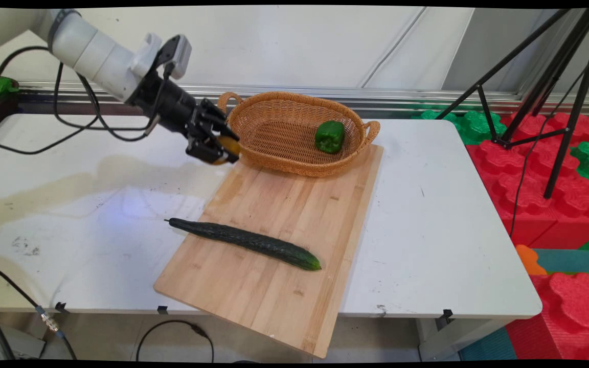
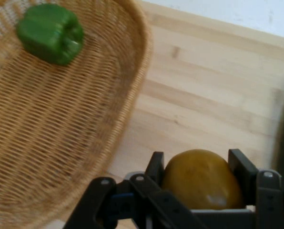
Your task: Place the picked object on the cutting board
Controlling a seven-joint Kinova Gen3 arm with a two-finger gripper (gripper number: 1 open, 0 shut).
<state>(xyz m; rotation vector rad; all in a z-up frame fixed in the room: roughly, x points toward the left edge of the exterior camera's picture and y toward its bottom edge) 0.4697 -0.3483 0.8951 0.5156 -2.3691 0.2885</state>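
My black gripper [image 1: 221, 151] is shut on a round yellow-brown fruit [image 2: 202, 179], which shows as a yellow patch [image 1: 229, 145] between the fingers in the main view. It hangs above the far left corner of the wooden cutting board [image 1: 279, 214], just outside the near left rim of the wicker basket [image 1: 274, 161]. A green bell pepper [image 1: 330, 136] lies inside the basket at its right end; the hand view has the pepper [image 2: 51, 32] at the upper left. A long dark green cucumber [image 1: 246, 241] lies across the board's near half.
The board overhangs the white table's [image 1: 437, 214] near edge. Black cables [image 1: 77, 122] hang from the arm over the table's left part. A black tripod [image 1: 545, 97] and red and green foam blocks [image 1: 540, 168] stand off the table to the right.
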